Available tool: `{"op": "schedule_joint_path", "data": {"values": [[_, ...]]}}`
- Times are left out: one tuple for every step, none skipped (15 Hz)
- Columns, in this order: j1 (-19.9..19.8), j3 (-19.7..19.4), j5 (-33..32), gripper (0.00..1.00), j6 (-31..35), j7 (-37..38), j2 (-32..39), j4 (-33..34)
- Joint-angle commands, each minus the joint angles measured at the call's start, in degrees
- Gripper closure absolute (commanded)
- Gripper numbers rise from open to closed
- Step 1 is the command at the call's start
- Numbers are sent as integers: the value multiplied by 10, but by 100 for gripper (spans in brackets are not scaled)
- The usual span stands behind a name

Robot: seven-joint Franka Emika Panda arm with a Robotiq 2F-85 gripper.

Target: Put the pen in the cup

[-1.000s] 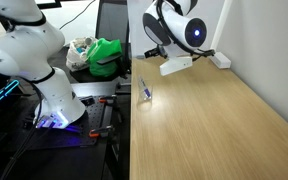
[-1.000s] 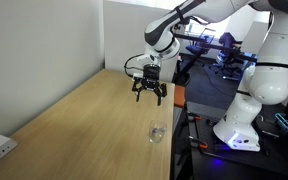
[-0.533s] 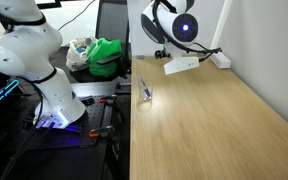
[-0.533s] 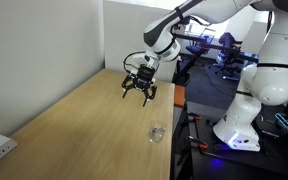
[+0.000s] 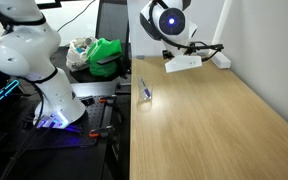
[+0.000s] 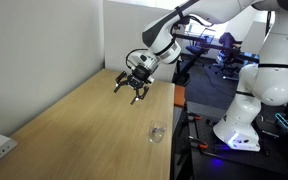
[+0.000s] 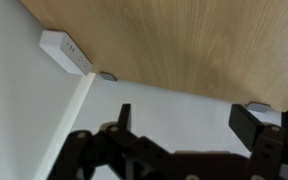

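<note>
Blue-purple pen (image 5: 144, 88) at cup (image 6: 157, 132), maybe inside | well apart from hand (image 6: 132, 88) along counter (image 6: 74, 130) edge | hand spread apart, empty

Matt, smooth wood-grain table (image 6: 74, 120) — clear, glassy cup (image 6: 157, 132)

Bright, even room light, pretty soft shadows; wrist view has the end effector (image 7: 185, 121) dark and blurry up close.
</note>
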Motion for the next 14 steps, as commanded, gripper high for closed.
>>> {"op": "schedule_joint_path", "data": {"values": [[23, -1, 73, 0, 82, 2, -13, -4], [28, 0, 91, 0, 101, 3, -12, -2], [25, 9, 119, 0, 124, -2, -10, 1], [28, 10, 143, 0, 141, -7, -9, 4], [29, 12, 171, 0, 158, -12, -7, 8], [30, 15, 201, 0, 176, -17, -6, 14], [31, 17, 233, 0, 193, -25, -6, 20], [33, 15, 254, 0, 213, -14, -12, 31], [36, 13, 272, 0, 226, -11, -14, 42], [36, 10, 290, 0, 238, -11, -14, 54], [37, 7, 306, 0, 252, -11, -14, 67], [36, 4, 319, 0, 261, -11, -13, 80], [35, 2, 326, 0, 265, -11, -12, 88], [35, 1, 327, 0, 265, -10, -8, 94]]}}
